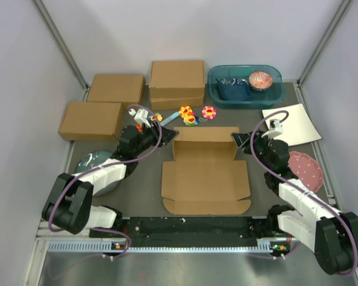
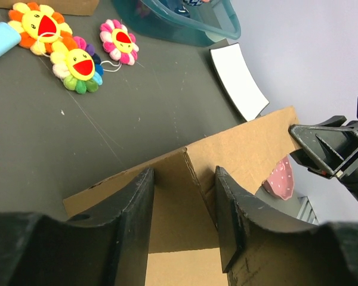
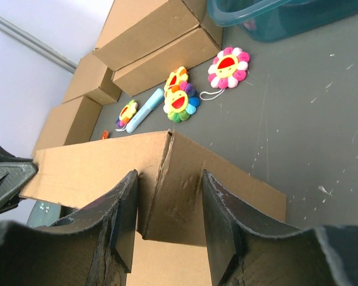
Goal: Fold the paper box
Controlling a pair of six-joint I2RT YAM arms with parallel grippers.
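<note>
The paper box (image 1: 206, 185) lies as a flat brown die-cut piece at mid-table, its back wall standing upright. My left gripper (image 1: 164, 136) is at the wall's left corner and my right gripper (image 1: 240, 142) at its right corner. In the left wrist view the gripper (image 2: 184, 179) straddles the corner of the box (image 2: 256, 143): one finger lies on the wall, the other on the folded side tab. In the right wrist view the gripper (image 3: 169, 185) pinches the opposite corner of the box (image 3: 95, 167) the same way, with creases on the tab.
Four ready-made cardboard boxes (image 1: 176, 80) (image 1: 115, 88) (image 1: 90, 119) stand at the back left. A teal bin (image 1: 244, 85) is at the back right. Plush flowers (image 1: 191, 115) lie behind the wall. A white sheet (image 1: 291, 124) and a pink plate (image 1: 304, 168) sit on the right, a grey dish (image 1: 95, 164) on the left.
</note>
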